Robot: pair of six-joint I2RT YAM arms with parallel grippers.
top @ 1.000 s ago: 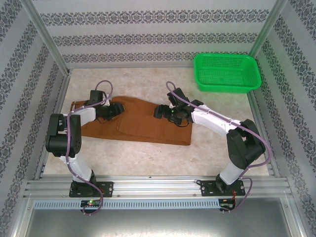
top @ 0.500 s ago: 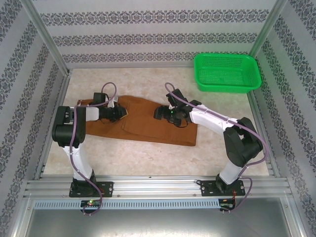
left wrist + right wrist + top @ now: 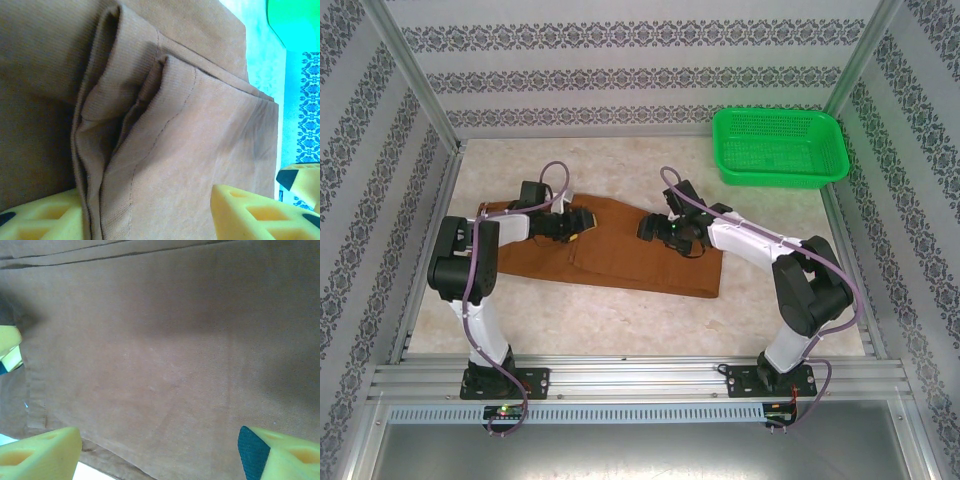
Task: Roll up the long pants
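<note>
Plainly, we see the left gripper (image 3: pixel 576 222) lowered onto the long pants (image 3: pixel 620 252), its yellow fingers (image 3: pixel 247 215) standing apart with a thick ridge of folded rust-brown cloth running up between them. The ridge lies closer to the finger at the lower left of the left wrist view, and the jaws are not pressed together on it, so we read this gripper as open, touching or nearly touching the cloth without pinching it. The right gripper (image 3: pixel 651 229) hangs over a flat, smooth stretch of the same cloth, facing the left one across the middle of the garment. Its fingers (image 3: pixel 40 450) are spread wide, one with a dark pad on its inner face, and nothing is caught between them. The pants lie folded in a long band across the middle of the table (image 3: pixel 620 325), their left end under the left arm and their right end beneath the right arm. A line of stitching runs along the fold. A green basket (image 3: pixel 780 146) sits at the far right corner, well apart from the pants.
</note>
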